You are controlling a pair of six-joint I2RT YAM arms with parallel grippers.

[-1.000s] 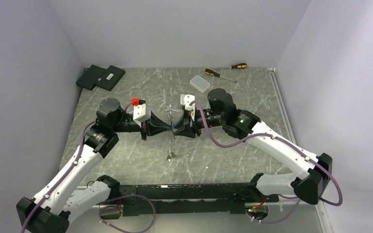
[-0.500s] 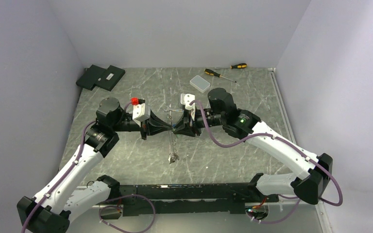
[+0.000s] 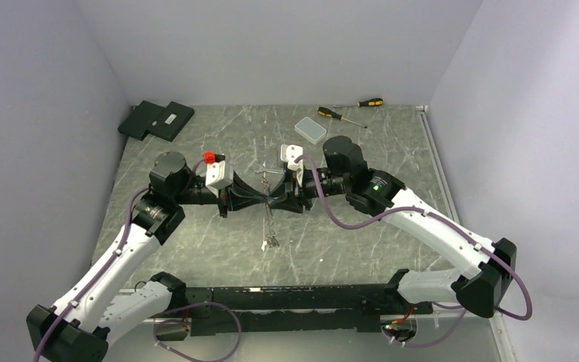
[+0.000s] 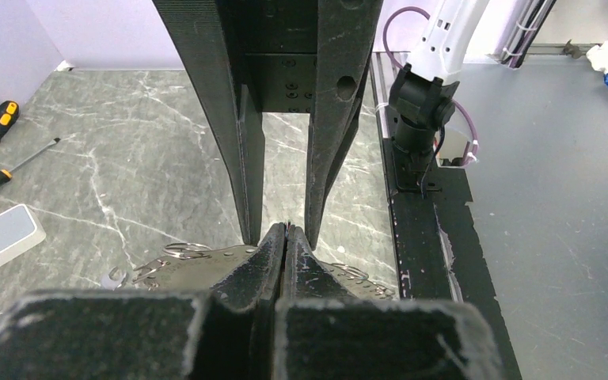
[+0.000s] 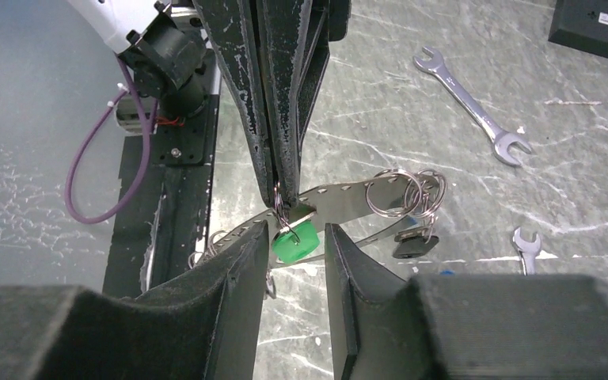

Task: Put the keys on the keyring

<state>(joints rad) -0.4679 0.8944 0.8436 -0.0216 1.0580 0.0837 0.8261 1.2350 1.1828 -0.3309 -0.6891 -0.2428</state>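
Two grippers meet tip to tip above the middle of the table; the left gripper is pressed fully closed, pinching the keyring, whose pale grey band runs out to either side of its tips and hangs down toward the table; the right gripper stands partly open, its fingers straddling the left one's tips and gripping nothing; a green tag dangles in the gap between them on a thin wire ring; several steel split rings and a dark key sit farther along the band; seen from above, the keys bunch at the loop's low end, toward the near edge; two silver spanners lie on the table nearby; a clear box and two screwdrivers lie by the far edge.
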